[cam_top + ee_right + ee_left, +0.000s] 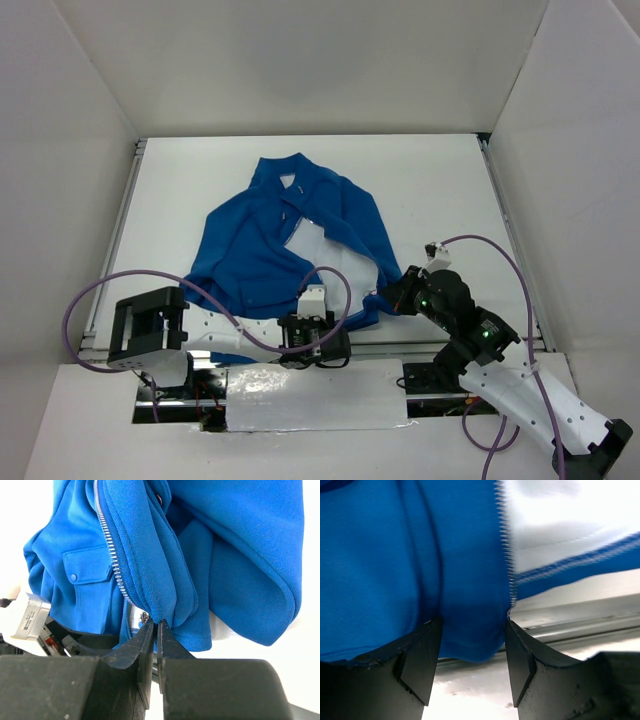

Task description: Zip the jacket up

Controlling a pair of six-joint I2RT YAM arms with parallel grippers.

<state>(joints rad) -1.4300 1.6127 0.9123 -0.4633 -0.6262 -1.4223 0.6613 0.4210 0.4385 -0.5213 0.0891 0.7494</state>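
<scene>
White table [440,190], walled in white, carries the jacket [250,250], which lies half open at its middle with the collar away from the arms. Left gripper [472,630] stands spread around the jacket's near hem beside the zipper [504,555]. Right gripper [155,627] is pressed together, pinching a hem fold.

This looks like a robotics lab test cell. Plain white panels [70,120] close in the left, back and right of the frame around a white table [430,180] edged with metal rails [118,240]. Two robot arms [215,330] with purple cables [75,320] are mounted along the bottom edge.
</scene>
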